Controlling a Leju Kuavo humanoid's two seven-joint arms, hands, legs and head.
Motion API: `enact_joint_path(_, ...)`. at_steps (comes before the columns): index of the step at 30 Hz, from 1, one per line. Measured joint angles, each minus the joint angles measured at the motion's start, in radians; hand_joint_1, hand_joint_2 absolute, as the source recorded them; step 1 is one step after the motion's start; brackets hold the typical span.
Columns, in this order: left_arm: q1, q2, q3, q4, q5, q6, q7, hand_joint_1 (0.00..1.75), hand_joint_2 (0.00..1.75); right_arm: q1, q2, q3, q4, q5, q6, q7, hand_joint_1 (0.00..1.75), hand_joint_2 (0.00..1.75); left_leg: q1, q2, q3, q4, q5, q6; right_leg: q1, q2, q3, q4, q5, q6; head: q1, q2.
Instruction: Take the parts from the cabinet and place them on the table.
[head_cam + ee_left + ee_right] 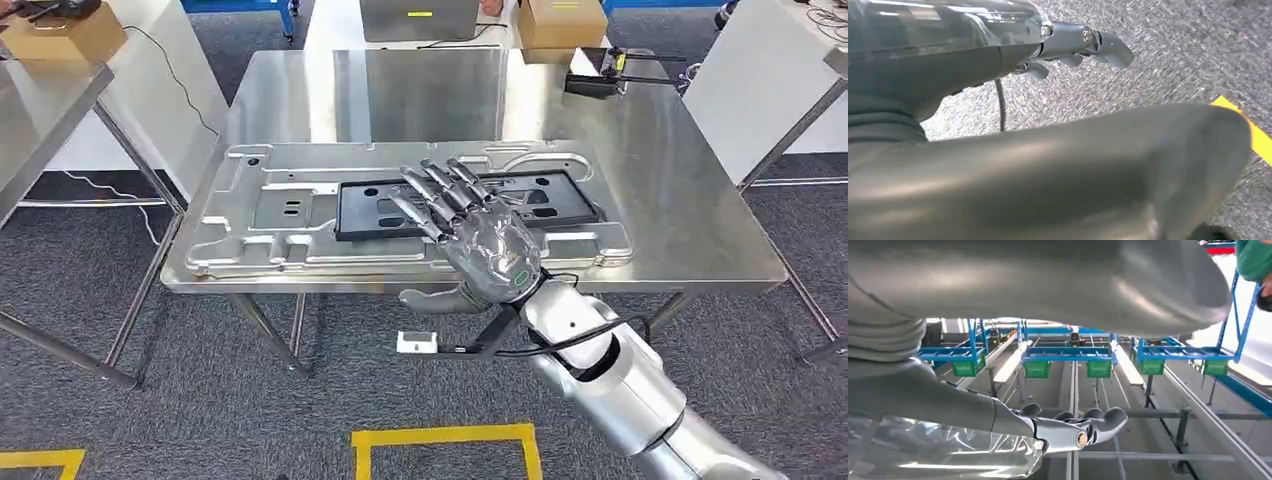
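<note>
A large silver stamped metal panel (300, 180) lies flat on the steel table (650, 180), reaching its front edge. A black flat part with cut-outs (370, 215) lies on top of the panel near its middle. My right hand (470, 235) hovers over the middle of the black part, fingers spread and holding nothing; its fingers (1073, 432) also appear in the right wrist view. My left hand (1083, 45) hangs low over the grey carpet, fingers loosely extended with nothing in them.
A cardboard box (560, 22) and a black device (600, 72) stand at the table's far edge. A second table (40, 110) with a cardboard box (60, 35) stands at the left. Yellow tape (445, 437) marks the carpet before the table.
</note>
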Motion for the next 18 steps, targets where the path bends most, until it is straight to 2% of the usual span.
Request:
enact_joint_path(1, -0.002, 0.0, 0.0, 0.0, 0.0, 0.001, 0.0, 0.0, 0.0, -0.001, 0.0, 0.001, 0.0, -0.003, 0.0, 0.0, 0.0, 0.0, 0.001, -0.001, 0.02, -0.036, -0.021, -0.004, 0.0, 0.0, -0.008, 0.005, 0.001, 0.007, -0.006, 0.0)
enact_joint_path(2, -0.003, 0.0, 0.0, 0.0, 0.0, 0.002, 0.0, 0.0, 0.0, -0.005, 0.0, 0.001, 0.0, -0.005, 0.002, -0.001, 0.0, 0.0, -0.002, -0.004, 0.013, -0.052, -0.013, 0.003, 0.011, 0.001, -0.018, 0.019, 0.001, 0.013, -0.012, 0.0)
enact_joint_path(5, 0.0, 0.0, 0.0, 0.0, 0.0, 0.002, 0.0, 0.0, 0.0, -0.003, 0.001, 0.002, 0.0, -0.007, 0.004, -0.003, 0.0, 0.0, -0.007, -0.006, -0.001, -0.04, -0.003, 0.019, 0.007, 0.001, -0.023, 0.012, 0.016, 0.028, 0.007, 0.0)
enact_joint_path(6, -0.001, 0.0, 0.0, 0.0, 0.0, 0.002, 0.0, 0.0, 0.0, -0.004, 0.001, 0.002, 0.0, -0.007, 0.006, -0.003, 0.0, 0.0, -0.002, -0.004, -0.006, -0.044, 0.004, 0.03, 0.007, 0.001, -0.028, 0.013, 0.013, 0.031, 0.01, 0.0)
enact_joint_path(7, -0.002, 0.0, 0.0, 0.0, 0.0, 0.002, 0.0, 0.0, 0.0, -0.005, 0.001, 0.002, 0.0, -0.008, 0.006, -0.003, 0.0, 0.0, -0.001, -0.004, -0.01, -0.044, 0.008, 0.037, 0.004, 0.001, -0.036, 0.032, -0.014, 0.035, 0.014, 0.0)
enact_joint_path(8, -0.004, 0.0, 0.0, 0.0, 0.0, 0.004, 0.0, 0.0, 0.0, -0.007, 0.002, 0.002, 0.0, -0.009, 0.006, -0.003, 0.0, 0.0, -0.002, -0.003, -0.016, -0.044, 0.013, 0.044, 0.004, 0.001, -0.053, 0.081, -0.055, 0.037, 0.022, 0.0)
enact_joint_path(10, -0.005, 0.0, 0.0, 0.0, 0.0, 0.003, 0.0, 0.0, 0.0, -0.006, 0.002, 0.002, 0.0, -0.011, 0.008, -0.004, 0.0, 0.0, -0.004, -0.001, -0.027, -0.043, 0.02, 0.05, 0.003, 0.001, -0.108, 0.228, -0.133, 0.039, 0.032, 0.0)
enact_joint_path(11, -0.004, 0.0, 0.0, 0.0, 0.0, 0.003, 0.0, 0.0, 0.0, -0.004, 0.003, 0.004, 0.0, -0.013, 0.009, -0.005, 0.0, 0.0, -0.005, -0.001, -0.034, -0.043, 0.024, 0.051, 0.003, 0.001, -0.127, 0.285, -0.152, 0.038, 0.034, 0.0)
enact_joint_path(12, -0.004, 0.0, 0.0, 0.0, 0.0, 0.003, 0.001, 0.0, 0.0, -0.004, 0.003, 0.005, 0.0, -0.014, 0.01, -0.005, 0.0, 0.0, -0.005, 0.0, -0.039, -0.043, 0.028, 0.05, 0.003, 0.001, -0.125, 0.295, -0.148, 0.038, 0.037, 0.0)
enact_joint_path(13, -0.004, 0.0, 0.0, 0.0, 0.0, 0.003, 0.001, 0.0, 0.0, -0.004, 0.005, 0.008, 0.0, -0.015, 0.01, -0.005, 0.0, 0.0, -0.006, -0.001, -0.042, -0.043, 0.031, 0.049, 0.004, 0.001, -0.099, 0.26, -0.125, 0.037, 0.039, 0.0)
enact_joint_path(14, -0.004, 0.0, 0.0, 0.0, 0.0, 0.003, 0.001, 0.0, 0.0, -0.006, 0.007, 0.01, 0.0, -0.016, 0.01, -0.006, 0.0, 0.0, -0.007, -0.001, -0.043, -0.043, 0.034, 0.049, 0.004, 0.001, -0.056, 0.192, -0.091, 0.034, 0.04, 0.0)
enact_joint_path(15, -0.005, 0.0, 0.0, 0.0, 0.0, 0.003, 0.001, 0.0, 0.0, -0.008, 0.011, 0.011, 0.0, -0.016, 0.01, -0.006, 0.0, 0.0, -0.007, -0.001, -0.043, -0.043, 0.036, 0.046, 0.005, 0.002, -0.001, 0.1, -0.051, 0.028, 0.042, 0.0)
enact_joint_path(16, -0.005, -0.002, 0.0, 0.0, 0.0, 0.003, 0.0, 0.0, 0.0, -0.012, 0.015, 0.011, 0.0, -0.016, 0.01, -0.006, 0.0, 0.0, -0.006, -0.001, -0.044, -0.044, 0.038, 0.043, 0.009, 0.002, 0.039, 0.023, -0.039, 0.023, 0.042, 0.0)
enact_joint_path(17, -0.006, -0.003, 0.0, 0.0, 0.0, 0.003, 0.0, 0.0, 0.0, -0.014, 0.017, 0.011, 0.0, -0.016, 0.01, -0.006, 0.0, 0.0, -0.012, -0.001, -0.049, -0.042, 0.042, 0.036, 0.015, 0.002, 0.047, 0.005, -0.047, 0.022, 0.042, 0.0)
enact_joint_path(18, -0.007, -0.003, 0.0, 0.0, 0.0, 0.003, 0.0, 0.0, 0.0, -0.018, 0.019, 0.013, 0.0, -0.016, 0.01, -0.007, 0.0, 0.0, -0.01, -0.001, -0.053, -0.043, 0.048, 0.028, 0.017, 0.003, 0.043, 0.004, -0.047, 0.021, 0.042, 0.0)
